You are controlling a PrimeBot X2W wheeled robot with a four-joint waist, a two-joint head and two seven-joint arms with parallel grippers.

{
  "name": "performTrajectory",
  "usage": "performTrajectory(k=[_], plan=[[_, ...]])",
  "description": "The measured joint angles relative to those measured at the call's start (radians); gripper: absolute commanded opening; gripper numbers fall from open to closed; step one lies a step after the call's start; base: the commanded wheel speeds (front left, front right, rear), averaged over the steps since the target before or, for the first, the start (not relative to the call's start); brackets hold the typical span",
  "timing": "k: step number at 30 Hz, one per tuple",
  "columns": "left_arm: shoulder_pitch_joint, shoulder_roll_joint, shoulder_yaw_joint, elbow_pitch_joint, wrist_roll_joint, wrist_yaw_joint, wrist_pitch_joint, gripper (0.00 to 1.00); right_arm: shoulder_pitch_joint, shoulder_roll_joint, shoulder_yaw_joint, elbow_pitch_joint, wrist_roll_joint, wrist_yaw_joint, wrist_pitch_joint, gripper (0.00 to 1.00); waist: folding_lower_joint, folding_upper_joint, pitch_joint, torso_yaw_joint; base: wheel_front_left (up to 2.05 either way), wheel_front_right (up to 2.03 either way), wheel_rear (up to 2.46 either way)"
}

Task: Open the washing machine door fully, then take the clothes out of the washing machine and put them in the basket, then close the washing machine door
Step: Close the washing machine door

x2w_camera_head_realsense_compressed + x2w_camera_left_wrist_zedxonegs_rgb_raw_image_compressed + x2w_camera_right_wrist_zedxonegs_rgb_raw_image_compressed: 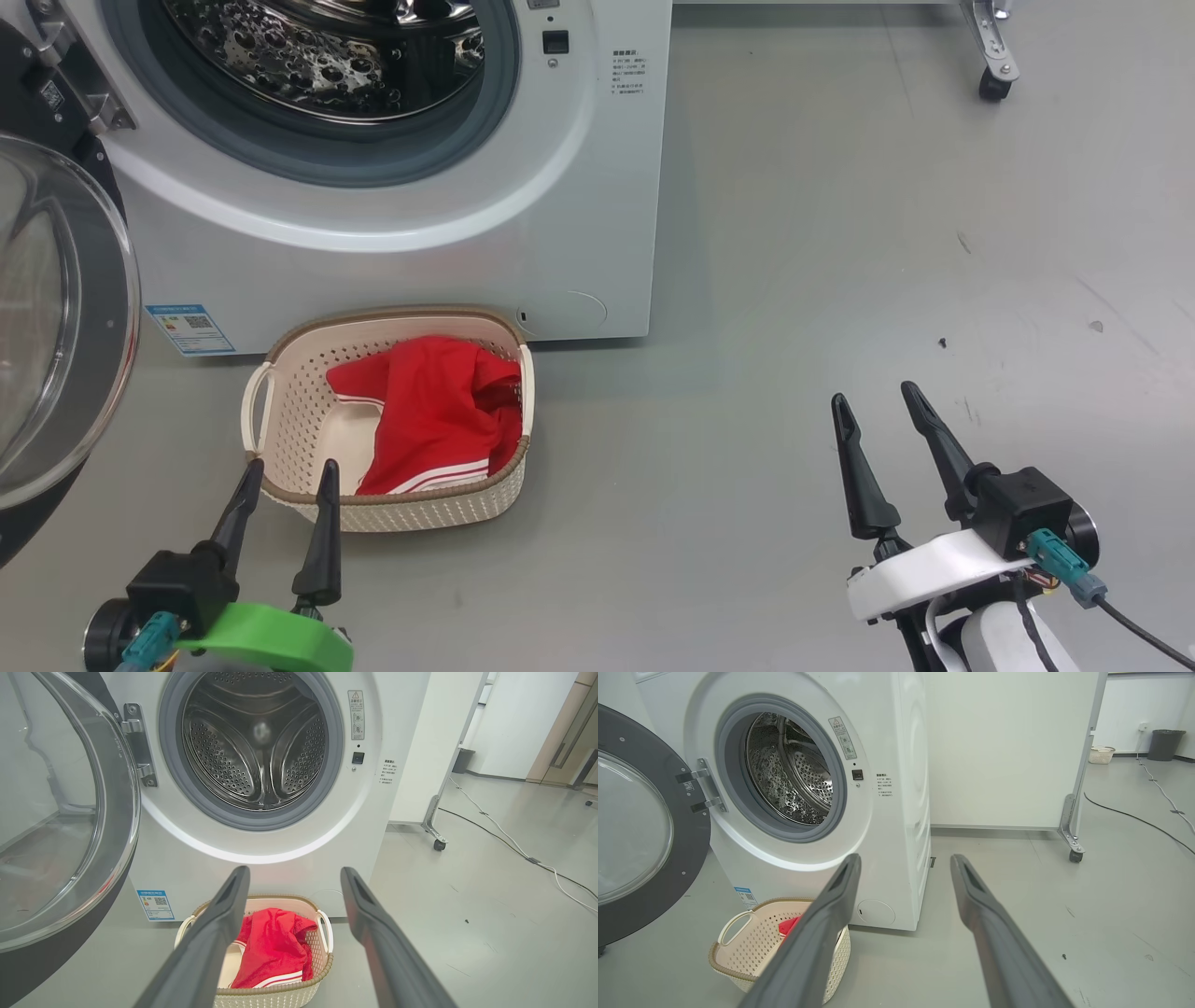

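Drum [254, 746] of perforated steel looks empty from the left wrist view, so I judge you are on the last step: shutting the large round door with the glossy black ring and bulging clear glass [56, 345]. It hangs swung wide at the left of the big white front-loading washing machine [392, 233], on the metal hinge [138, 742].

Your left claw [291, 467] is nearest, its fingers spread and holding nothing. The right claw [873, 394] is likewise spread and bare, over open grey floor [747, 280].

Get the left fingers behind the ring's free edge and push on the ring, not the glass. Follow the arc around the hinge and finish with a firm press so the latch catches.

The small cream perforated basket with the brown woven-look rim [429, 509] stands on the floor right at the machine's foot, below the opening. The soft red clothes with white striped trim [434, 411] lie heaped toward its right side, with bare bottom showing at the left. Sweep the door above its rim.
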Motion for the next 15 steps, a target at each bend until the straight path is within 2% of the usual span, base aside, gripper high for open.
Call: performTrajectory(k=[15], plan=[[0.001, 0.000, 0.000, -0.001, 0.000, 0.008, 0.000, 1.00, 0.000, 0.000, 0.000, 0.000, 0.000, 0.000, 0.000, 1.00, 0.0000, 0.0000, 0.007, 0.002, 0.00, 0.00, 0.00]])
